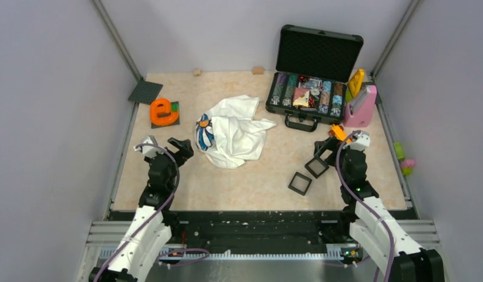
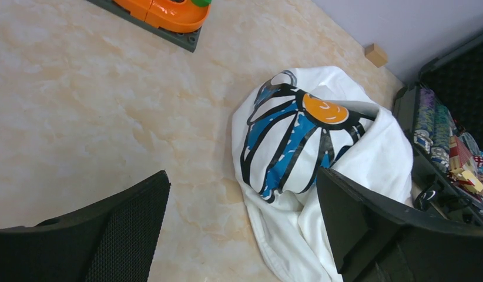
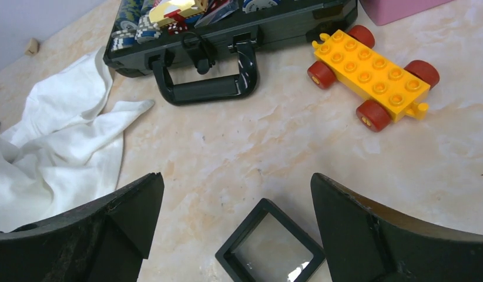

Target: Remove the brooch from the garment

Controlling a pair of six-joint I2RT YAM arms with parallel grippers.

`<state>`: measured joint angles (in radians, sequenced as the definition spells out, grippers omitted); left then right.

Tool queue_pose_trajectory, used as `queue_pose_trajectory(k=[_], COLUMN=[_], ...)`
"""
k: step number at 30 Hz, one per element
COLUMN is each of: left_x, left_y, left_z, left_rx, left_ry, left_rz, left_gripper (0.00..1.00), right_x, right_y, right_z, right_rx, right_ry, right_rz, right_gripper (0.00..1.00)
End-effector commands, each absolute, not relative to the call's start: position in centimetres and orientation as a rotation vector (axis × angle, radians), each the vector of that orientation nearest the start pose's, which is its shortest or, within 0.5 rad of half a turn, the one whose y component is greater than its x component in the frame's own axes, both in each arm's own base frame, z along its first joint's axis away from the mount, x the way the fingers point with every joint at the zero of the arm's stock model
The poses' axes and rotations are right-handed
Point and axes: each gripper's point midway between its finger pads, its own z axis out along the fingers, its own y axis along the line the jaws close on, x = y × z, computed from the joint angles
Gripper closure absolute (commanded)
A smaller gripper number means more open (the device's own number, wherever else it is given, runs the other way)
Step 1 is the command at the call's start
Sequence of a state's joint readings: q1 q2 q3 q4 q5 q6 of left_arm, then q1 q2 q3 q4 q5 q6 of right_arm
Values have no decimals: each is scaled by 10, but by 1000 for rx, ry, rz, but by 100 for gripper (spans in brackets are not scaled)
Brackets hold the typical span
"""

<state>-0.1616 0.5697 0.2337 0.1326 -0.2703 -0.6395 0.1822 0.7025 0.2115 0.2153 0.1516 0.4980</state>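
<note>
My left gripper (image 1: pixel 165 147) spread wide near the shirt (image 1: pixel 234 134), my right gripper (image 3: pixel 236 189) spread too, near a black box (image 3: pixel 269 249)

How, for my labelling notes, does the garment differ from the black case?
The garment is white crumpled cloth with a blue flower print; the case is black and rigid. The garment lies heaped mid-table; the case stands open farther right, holding chips. Both rest on the table.
</note>
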Motion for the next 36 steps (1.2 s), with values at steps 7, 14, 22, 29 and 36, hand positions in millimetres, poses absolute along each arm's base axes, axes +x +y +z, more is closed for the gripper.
queue_pose_trajectory(k=[7,14,22,29,36], left_x=[292,293,292,316,339], left_y=[-70,-102,-157,-179,-186], left_z=[154,150,152,141,102], left_rx=[-398,-244,13,63,48], left_ry=[1711,1751,1820,1960,2162], left_rz=[-558,-701,-705,-490,-364], left_gripper=[1,2,11,16,32], right_x=[292,292,291,291,289], right_y=[45,125,192,206,201], right_z=[127,151,140,129,132], right_rx=[585,158,-69,-111,-96], right_ry=[1743,1726,1798,1828,1810], right_rz=[434,698,793,827,811], right_gripper=[2,1,6,10,11])
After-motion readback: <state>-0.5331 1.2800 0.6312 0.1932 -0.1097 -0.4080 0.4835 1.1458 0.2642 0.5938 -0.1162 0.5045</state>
